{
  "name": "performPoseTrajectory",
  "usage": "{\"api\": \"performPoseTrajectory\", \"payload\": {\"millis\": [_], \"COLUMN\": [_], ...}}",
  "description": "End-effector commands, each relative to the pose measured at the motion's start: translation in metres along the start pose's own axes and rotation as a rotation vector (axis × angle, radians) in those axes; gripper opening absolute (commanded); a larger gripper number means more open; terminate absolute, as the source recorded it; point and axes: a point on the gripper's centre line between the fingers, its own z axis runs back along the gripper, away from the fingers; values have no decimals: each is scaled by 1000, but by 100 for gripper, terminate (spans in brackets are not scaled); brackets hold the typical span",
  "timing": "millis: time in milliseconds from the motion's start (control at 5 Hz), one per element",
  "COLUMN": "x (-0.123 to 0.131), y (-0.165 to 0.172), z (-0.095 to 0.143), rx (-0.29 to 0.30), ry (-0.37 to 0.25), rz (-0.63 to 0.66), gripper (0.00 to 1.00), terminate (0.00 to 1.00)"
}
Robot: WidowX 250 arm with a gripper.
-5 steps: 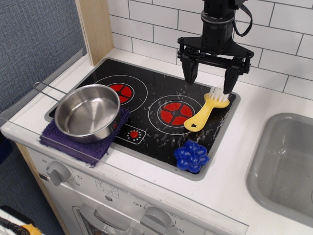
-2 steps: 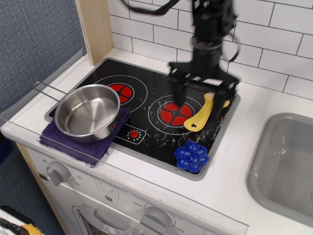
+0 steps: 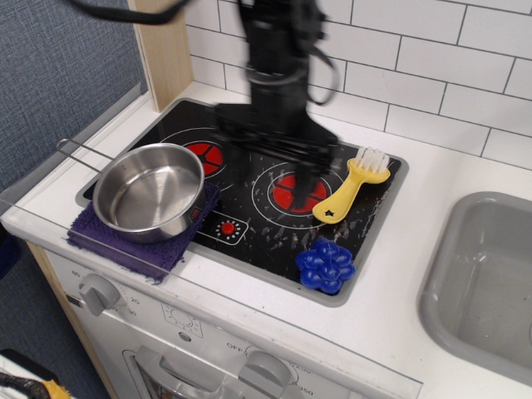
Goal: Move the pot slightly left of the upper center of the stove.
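Note:
The pot (image 3: 150, 193) is a shiny steel pot with a thin wire handle (image 3: 83, 154) pointing left. It sits on a purple cloth (image 3: 133, 239) at the front left corner of the black stove (image 3: 274, 237), partly over the left burner (image 3: 208, 156). My gripper (image 3: 273, 160) is blurred by motion. It hangs above the middle of the stove between the two burners, to the right of the pot and not touching it. Its jaws are spread wide and hold nothing.
A yellow brush (image 3: 351, 184) lies by the right burner (image 3: 298, 191). A blue knobbly toy (image 3: 326, 264) sits at the stove's front right. A grey sink (image 3: 486, 274) is at the right. A wooden post (image 3: 162, 50) and a tiled wall stand behind.
My gripper has swept left, from above the brush at the back right to over the middle of the stove. The pot, brush and toy have not moved.

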Motion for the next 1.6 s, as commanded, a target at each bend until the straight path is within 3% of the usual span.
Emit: {"api": "performPoseTrajectory", "payload": {"millis": [0,400,600,800,1400], "x": [-11,-8,-7,-8,-11], "y": [38,49,48,49,48], "z": [5,-33,-41,-39,-21], "rx": [40,67,71,71,75], "ry": [-41,79,109,94,64], "rz": [84,128,125,126,140], "gripper": [100,100,100,0,0], "terminate": [0,0,0,0,0]}}
